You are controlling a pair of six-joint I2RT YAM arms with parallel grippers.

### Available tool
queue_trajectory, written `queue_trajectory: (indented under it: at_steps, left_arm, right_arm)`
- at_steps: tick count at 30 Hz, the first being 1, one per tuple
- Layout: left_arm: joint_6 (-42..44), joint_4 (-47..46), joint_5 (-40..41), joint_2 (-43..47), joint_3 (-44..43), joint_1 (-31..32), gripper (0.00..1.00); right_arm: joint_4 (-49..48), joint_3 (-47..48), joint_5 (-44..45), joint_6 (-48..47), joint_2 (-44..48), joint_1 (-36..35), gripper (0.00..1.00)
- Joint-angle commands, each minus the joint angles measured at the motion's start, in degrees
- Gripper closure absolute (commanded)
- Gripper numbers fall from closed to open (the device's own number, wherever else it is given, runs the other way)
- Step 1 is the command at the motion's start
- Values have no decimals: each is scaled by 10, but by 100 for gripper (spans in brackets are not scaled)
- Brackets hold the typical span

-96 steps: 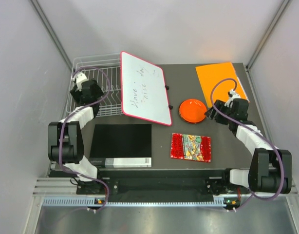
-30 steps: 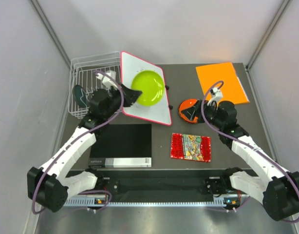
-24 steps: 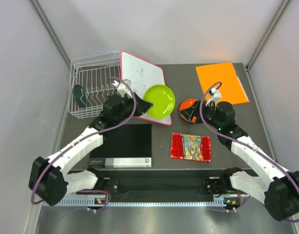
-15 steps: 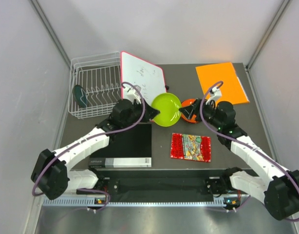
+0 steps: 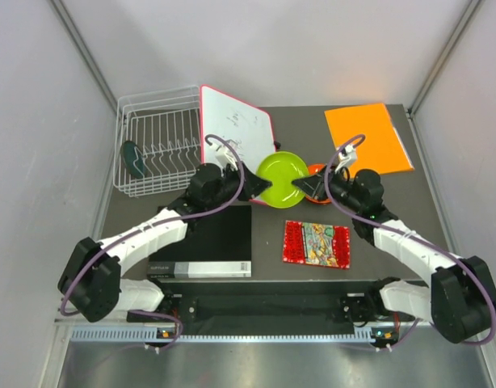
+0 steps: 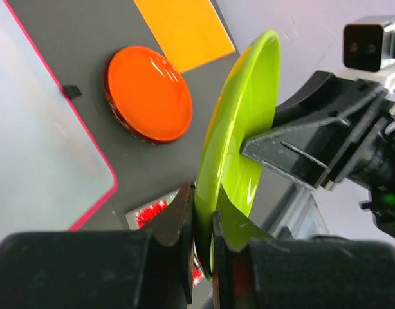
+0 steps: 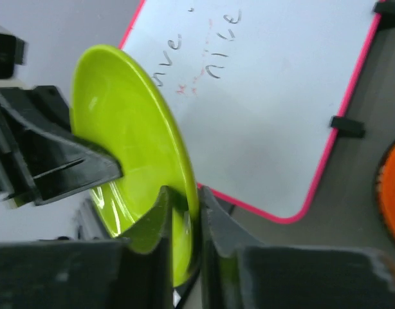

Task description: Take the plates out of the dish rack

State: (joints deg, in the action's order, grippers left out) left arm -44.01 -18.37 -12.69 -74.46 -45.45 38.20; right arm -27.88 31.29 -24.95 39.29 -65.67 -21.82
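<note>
green plate (image 5: 282, 170) moved right; both outstretched arms' end effectors (image 6: 202, 212) (image 7: 183, 206) pinch it.

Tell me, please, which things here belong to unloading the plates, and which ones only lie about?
Belong to the job: lime green plate, orange plate, dark teal plate, dish rack.
Only lying about: whiteboard, orange sheet, red patterned mat, black box.
</note>
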Motion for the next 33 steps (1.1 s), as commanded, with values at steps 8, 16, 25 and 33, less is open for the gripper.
queue_trajectory:
  at_steps: [8,16,25,33]
  left_arm:
    - [100,24,29,28,-38,5,27]
    - [260,155,218,89,-94,4,17]
    - [343,144,419,118,-97,-19,5]
    - [249,128,269,112,-55,-206,3]
  right_arm:
    - [114,4,137,-50,89,28,100]
    - [193,-19,138,-72,129,164,100]
    - [174,43,95,-99,-30,232,100]
    - [92,75,50,-91,-155,238,100]
